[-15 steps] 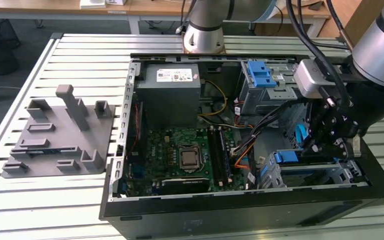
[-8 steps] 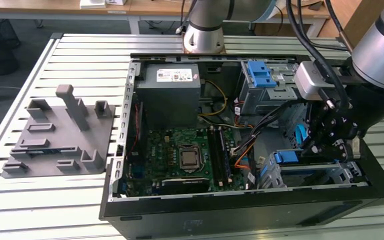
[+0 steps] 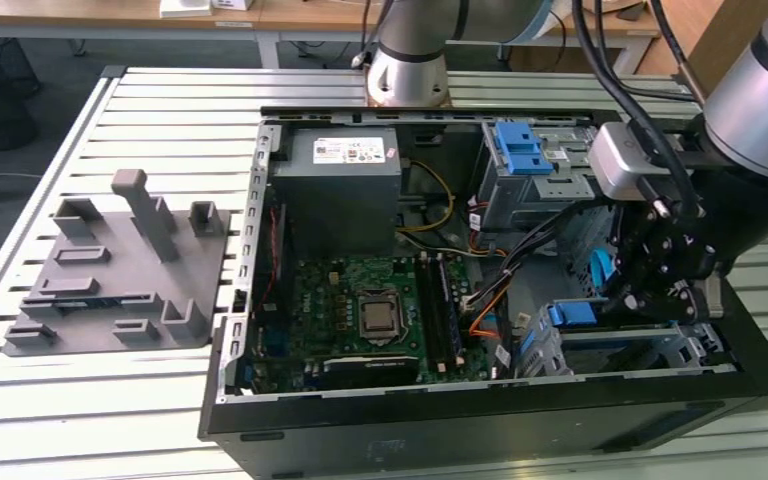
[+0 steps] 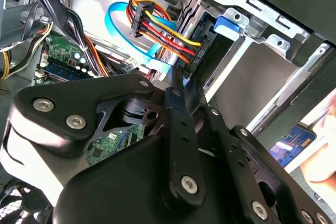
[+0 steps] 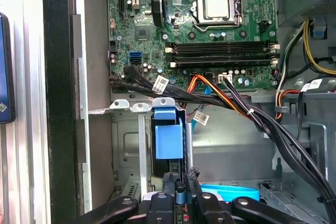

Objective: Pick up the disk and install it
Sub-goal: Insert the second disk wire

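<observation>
In the exterior view you see the open computer case (image 3: 491,400) lying on the slatted worktop (image 3: 104,400), with the arm reaching down into the case's corner at the exterior view's right, nearest the worktop's front edge. The wrist views give you what that view hides. In the first wrist view the gripper (image 5: 180,190) has its fingers (image 5: 168,195) drawn close together, only a thin blue sliver showing in the gap; you cannot tell whether they pinch anything. Just beyond them the disk (image 5: 169,137) stands on edge in the metal drive bay (image 5: 126,145), below the motherboard (image 5: 210,35). You see little of the disk: a blue plastic carrier tab over a dark, narrow body. The second wrist view shows you the fingertips beside a bundle of coloured cables (image 4: 157,24).
</observation>
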`<state>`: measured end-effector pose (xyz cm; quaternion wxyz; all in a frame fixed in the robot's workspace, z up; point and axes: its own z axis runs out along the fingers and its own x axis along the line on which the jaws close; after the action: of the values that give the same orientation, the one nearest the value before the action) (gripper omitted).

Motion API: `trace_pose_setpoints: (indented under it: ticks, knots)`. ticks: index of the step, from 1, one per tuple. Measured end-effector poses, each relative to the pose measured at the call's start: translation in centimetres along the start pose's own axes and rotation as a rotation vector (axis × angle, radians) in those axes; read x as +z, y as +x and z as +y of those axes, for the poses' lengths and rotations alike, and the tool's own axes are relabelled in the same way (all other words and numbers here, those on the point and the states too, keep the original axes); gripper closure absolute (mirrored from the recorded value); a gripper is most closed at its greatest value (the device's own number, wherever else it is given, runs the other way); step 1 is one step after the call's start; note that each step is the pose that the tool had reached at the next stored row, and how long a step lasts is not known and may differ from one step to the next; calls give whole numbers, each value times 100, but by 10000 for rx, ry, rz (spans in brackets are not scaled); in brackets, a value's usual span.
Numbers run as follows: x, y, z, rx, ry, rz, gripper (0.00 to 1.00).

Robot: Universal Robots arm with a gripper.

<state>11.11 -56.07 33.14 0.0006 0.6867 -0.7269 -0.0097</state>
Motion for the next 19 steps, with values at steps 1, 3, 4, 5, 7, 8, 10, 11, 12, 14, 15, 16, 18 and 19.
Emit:
trace_pose_setpoints:
  ticks: [1,3,4,5,7,8,10,11,12,14,15,16,18,19]
  knots:
    - [-13,0,0,0,0,-5,76]
    - [-47,-1,1,0,-1,-7,76]
    - [-65,-1,1,0,-1,-7,76]
    - [-81,-1,1,0,-2,-7,76]
    - [-112,-1,2,0,-2,-8,76]
    - [-126,-2,2,0,-2,-8,76]
    - [-141,-2,2,-1,-3,-7,76]
    - [-141,-2,2,0,-3,-9,76]
    - [-141,-2,2,0,-3,-11,77]
    - [-144,-2,2,-1,-3,-7,84]
    - [-144,-2,2,-1,-3,-8,89]
    - [-145,-2,2,0,-3,-8,89]
    - [-146,-2,2,-1,-3,-8,89]
    - [-146,-2,2,-1,-3,-8,89]
